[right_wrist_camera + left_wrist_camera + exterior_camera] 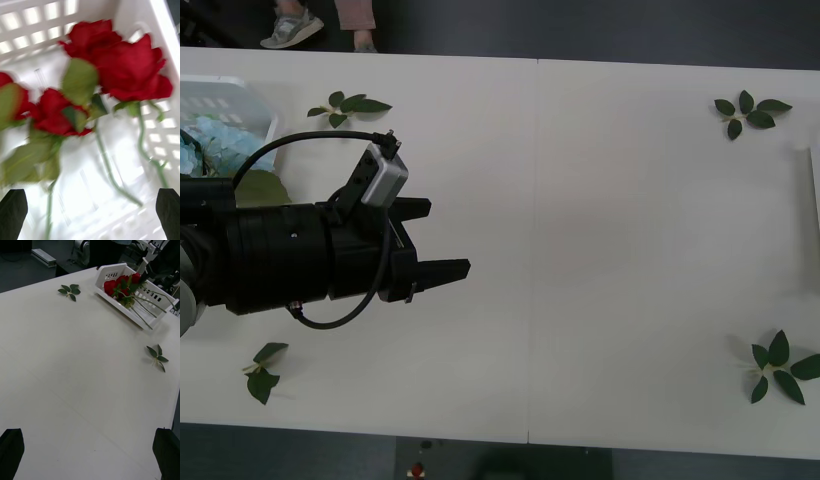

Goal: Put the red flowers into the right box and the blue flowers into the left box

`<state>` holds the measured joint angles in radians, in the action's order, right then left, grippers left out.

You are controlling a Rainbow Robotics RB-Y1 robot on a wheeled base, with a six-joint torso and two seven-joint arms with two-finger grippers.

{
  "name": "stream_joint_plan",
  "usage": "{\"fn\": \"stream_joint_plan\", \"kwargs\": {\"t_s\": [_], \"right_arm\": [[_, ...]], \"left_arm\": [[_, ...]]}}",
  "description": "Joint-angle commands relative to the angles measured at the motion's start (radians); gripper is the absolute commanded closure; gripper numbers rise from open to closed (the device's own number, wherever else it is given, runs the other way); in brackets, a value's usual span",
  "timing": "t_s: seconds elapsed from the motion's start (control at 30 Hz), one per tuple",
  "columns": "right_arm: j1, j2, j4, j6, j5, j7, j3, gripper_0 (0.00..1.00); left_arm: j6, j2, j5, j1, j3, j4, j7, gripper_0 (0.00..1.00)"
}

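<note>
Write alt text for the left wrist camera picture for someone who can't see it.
A white slotted box holding red roses sits at the far side of a white table, stems trailing toward its open end. Two loose leaf sprigs lie on the table near the box. The open left pincer frames the view, holding nothing.

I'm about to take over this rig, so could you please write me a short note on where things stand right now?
Left gripper: open, holding nothing, over the table beside the left box.
Right gripper: open, holding nothing, above the right box.
Red flowers: lying in the right box.
Blue flowers: in the left box, partly hidden behind the left arm.
Done: no flowers lie on the table, only loose leaf sprigs.
Left: apparently nothing; confirm the count, since four blooms cannot be counted in the left box.
</note>
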<state>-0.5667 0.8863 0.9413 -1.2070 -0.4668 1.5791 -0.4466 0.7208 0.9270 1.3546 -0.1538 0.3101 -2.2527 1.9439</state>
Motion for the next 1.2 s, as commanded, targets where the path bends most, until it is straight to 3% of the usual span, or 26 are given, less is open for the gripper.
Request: {"fn": "stream_joint_plan", "kwargs": {"t_s": [0.03,0.33,1.2], "right_arm": [[-0.015,0.051,0.154,-0.106,-0.089,0.050,-0.011,0.00],[-0.015,0.023,0.313,-0.298,-0.316,0.234,-0.046,0.00],[-0.015,-0.012,0.327,-0.416,-1.069,0.980,-0.047,0.00]], "left_arm": [[-0.008,0.004,-0.005,-0.017,-0.019,-0.027,0.052,0.00],[-0.008,0.004,-0.005,-0.017,-0.019,-0.027,0.052,0.00],[-0.008,0.004,-0.005,-0.017,-0.019,-0.027,0.052,0.00]]}}
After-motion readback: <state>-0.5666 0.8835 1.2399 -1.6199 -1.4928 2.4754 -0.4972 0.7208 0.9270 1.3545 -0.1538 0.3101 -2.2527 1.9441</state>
